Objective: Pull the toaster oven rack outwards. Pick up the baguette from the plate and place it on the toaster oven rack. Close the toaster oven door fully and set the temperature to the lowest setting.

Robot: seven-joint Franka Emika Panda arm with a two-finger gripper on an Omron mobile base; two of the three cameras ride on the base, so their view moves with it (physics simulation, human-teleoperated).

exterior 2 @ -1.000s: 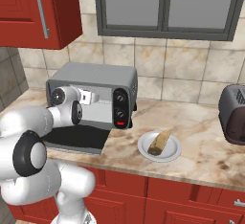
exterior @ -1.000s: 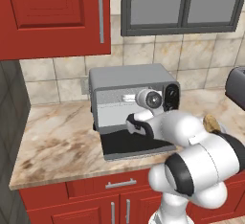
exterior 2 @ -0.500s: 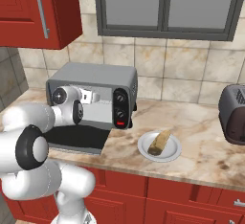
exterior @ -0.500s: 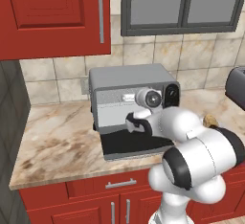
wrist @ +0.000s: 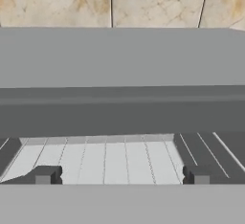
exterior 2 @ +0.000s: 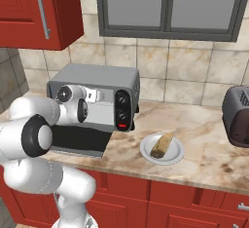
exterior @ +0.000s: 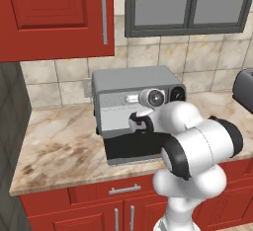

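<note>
The toaster oven (exterior: pixel 129 88) (exterior 2: pixel 97 78) stands at the back of the counter. Its toaster oven door (exterior: pixel 123 151) (exterior 2: pixel 78 142) lies flat and open in front of it. My gripper (exterior: pixel 138 122) (wrist: pixel 122 176) is at the oven's mouth, open with nothing between its fingertips (wrist: pixel 45 175). Just beyond them the hand view shows the pale wire toaster oven rack (wrist: pixel 115 158) inside the cavity. The baguette (exterior 2: pixel 162 145) lies on the plate (exterior 2: pixel 146 150) on the counter, right of the oven.
A dark rounded toaster (exterior 2: pixel 237 116) (exterior: pixel 245 89) stands at the far right of the counter. Red wall cabinets (exterior: pixel 54 13) hang above on the left, with a window (exterior 2: pixel 168 5) over the oven. Bare marble counter (exterior: pixel 59 148) lies left of the oven.
The arm has leaned a little further forward, and the hand has edged up toward the oven opening. The jaws stay open; the baguette has not moved.
</note>
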